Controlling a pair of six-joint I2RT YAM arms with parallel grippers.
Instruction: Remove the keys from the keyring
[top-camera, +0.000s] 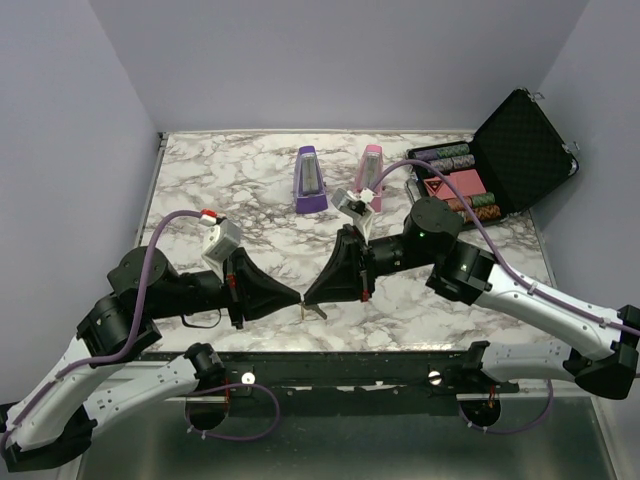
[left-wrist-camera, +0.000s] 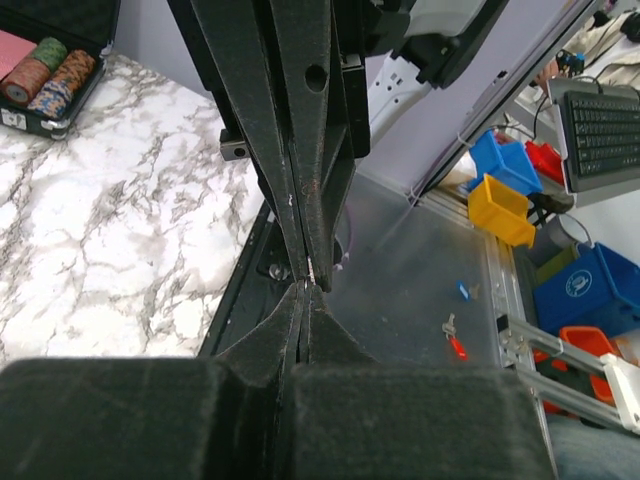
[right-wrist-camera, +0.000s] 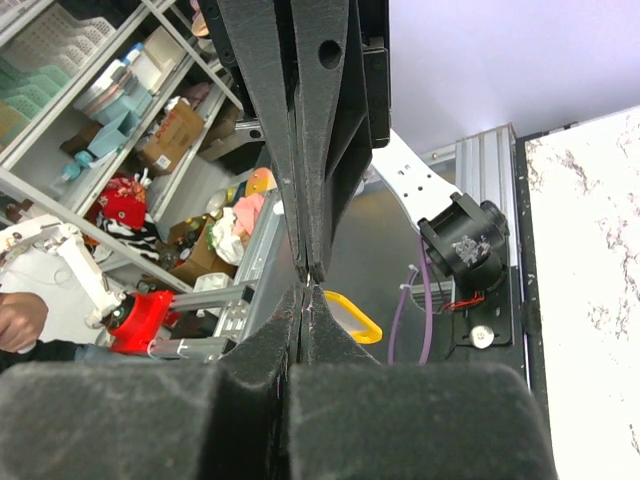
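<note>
My two grippers meet tip to tip high above the table's front edge. My left gripper is shut, and so is my right gripper. Each pinches a thin metal bit of the keyring between its closed fingers. The keys hang as small gold-silver pieces just below the tips. In the left wrist view only a thin sliver of metal shows between my gripper and the other one. In the right wrist view a yellow loop-shaped thing lies far beyond my gripper.
A purple metronome and a pink metronome stand at mid-table behind the grippers. An open black case with poker chips sits at the back right; it also shows in the left wrist view. The marble table's front edge lies far below the grippers.
</note>
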